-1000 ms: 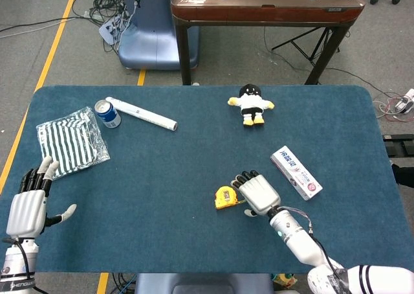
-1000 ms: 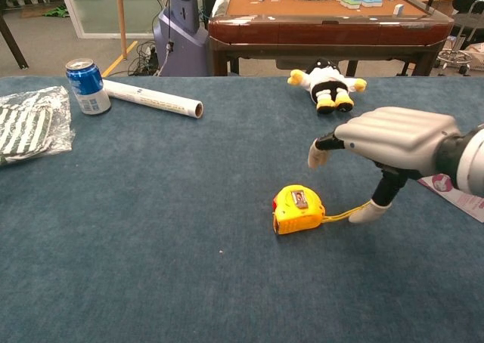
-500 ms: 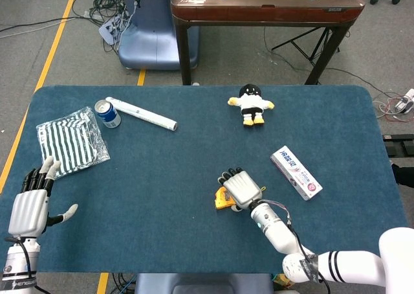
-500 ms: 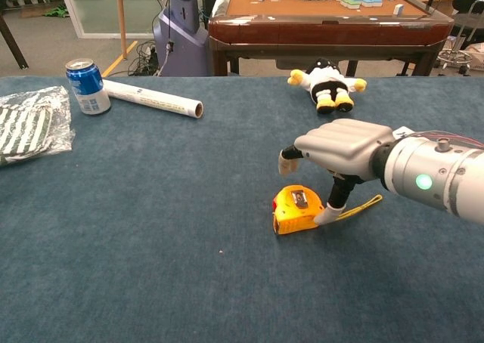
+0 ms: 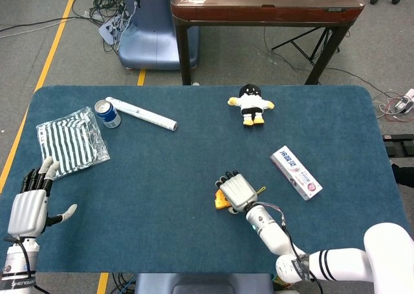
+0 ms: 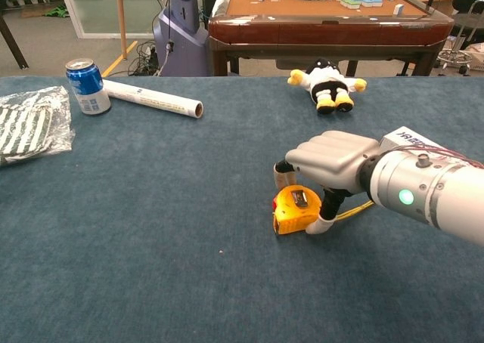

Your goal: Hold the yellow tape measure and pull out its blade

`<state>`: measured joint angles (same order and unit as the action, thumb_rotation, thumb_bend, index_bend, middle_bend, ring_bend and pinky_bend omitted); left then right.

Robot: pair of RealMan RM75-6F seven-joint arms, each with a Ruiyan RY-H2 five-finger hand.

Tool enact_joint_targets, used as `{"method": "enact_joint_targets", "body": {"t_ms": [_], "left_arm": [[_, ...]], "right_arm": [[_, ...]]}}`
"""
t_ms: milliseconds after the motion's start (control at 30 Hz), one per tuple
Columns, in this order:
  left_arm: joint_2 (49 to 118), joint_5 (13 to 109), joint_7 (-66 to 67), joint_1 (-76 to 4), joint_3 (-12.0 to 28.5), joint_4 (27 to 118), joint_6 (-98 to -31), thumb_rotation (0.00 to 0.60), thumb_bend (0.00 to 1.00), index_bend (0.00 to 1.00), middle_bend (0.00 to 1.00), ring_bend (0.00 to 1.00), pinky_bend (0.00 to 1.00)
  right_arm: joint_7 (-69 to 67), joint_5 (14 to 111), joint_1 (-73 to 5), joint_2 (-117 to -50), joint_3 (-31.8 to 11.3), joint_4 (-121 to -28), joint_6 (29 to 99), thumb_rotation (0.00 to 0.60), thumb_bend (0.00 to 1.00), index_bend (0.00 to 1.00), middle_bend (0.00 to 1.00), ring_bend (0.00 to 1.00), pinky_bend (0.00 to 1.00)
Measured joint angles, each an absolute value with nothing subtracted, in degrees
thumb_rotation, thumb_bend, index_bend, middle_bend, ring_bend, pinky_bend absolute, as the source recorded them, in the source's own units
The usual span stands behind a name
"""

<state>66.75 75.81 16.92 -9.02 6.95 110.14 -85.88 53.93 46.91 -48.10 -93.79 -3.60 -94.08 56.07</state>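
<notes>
Chest view shows the counter (image 6: pixel 151 230), covered in napped dark blue cloth. The pale, ridged right hand (image 6: pixel 330 162) arches over the yellow tape measure (image 6: pixel 296 210), fingers curled at its far side, thumb touching its near edge; whether it grips, I cannot tell. The squat, rounded case lies flat near the counter's middle. The left hand (image 5: pixel 29 206) hangs wide, fingers apart.

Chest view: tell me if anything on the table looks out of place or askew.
Only small things. The plush toy lies tipped over on the table's far edge, and a short yellow strip trails loose from the yellow tape measure under the right hand. Nothing looks spilled or damaged.
</notes>
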Motion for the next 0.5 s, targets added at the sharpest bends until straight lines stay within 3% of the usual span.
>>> {"method": "enact_joint_targets", "body": {"t_ms": [500], "left_arm": [[66.75, 75.96, 16.45, -8.83, 6.9, 109.86, -85.86, 0.6, 0.16, 0.0, 0.0, 0.0, 0.0]], "right_arm": [[53.0, 46.27, -49.12, -94.91, -2.26, -92.81, 57.17, 0.6, 0.33, 0.36, 0.36, 0.22, 0.23]]}}
